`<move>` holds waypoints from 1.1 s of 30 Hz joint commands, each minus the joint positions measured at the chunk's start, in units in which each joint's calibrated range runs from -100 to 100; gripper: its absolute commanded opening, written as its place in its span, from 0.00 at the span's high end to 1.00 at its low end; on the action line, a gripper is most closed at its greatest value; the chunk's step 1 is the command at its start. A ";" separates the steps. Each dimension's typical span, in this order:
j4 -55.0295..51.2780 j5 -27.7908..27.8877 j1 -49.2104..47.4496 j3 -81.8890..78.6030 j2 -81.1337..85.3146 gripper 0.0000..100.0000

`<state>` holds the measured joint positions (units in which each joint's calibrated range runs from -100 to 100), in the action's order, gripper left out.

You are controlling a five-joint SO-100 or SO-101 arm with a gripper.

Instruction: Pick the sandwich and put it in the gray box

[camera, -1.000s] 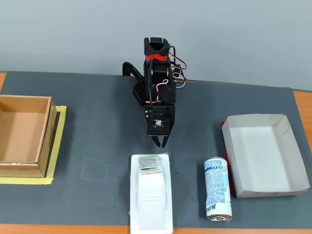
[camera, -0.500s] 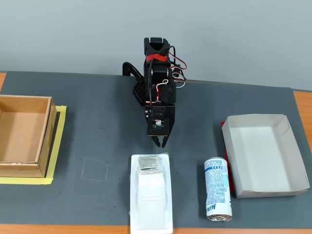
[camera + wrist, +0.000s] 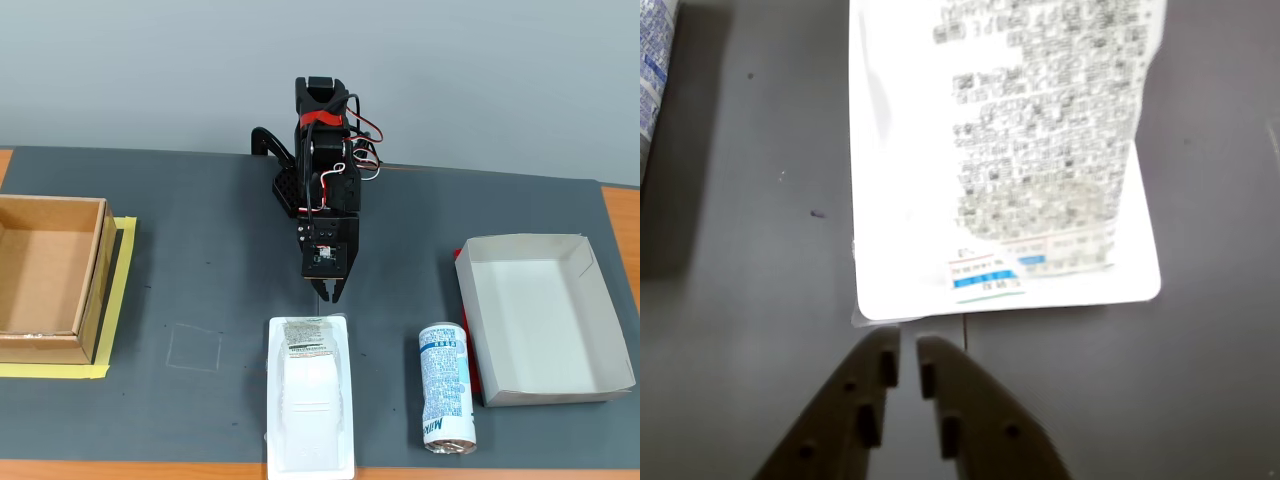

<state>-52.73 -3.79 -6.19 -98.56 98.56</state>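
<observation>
hand (image 3: 908, 358) nearly closed, empty | seemingly just short of sandwich (image 3: 1005, 150)

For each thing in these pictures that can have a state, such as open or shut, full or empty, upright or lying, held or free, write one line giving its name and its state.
claw: nearly shut, empty, just short of the sandwich's label end.
sandwich: lying flat on the mat, wrapped, not held.
can: lying on its side, free.
gray box: open-topped, empty.
brown box: open-topped, nothing visible inside.

Gripper (image 3: 907, 358) (nearly closed) just short of sandwich (image 3: 1005, 150).
</observation>
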 commanded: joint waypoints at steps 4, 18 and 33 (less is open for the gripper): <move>-0.13 0.27 -0.78 3.09 -1.69 0.98; 0.65 -0.20 -3.17 25.70 -29.25 0.98; 0.48 -0.20 -2.28 49.40 -47.47 0.98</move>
<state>-52.73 -3.79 -9.06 -55.19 53.78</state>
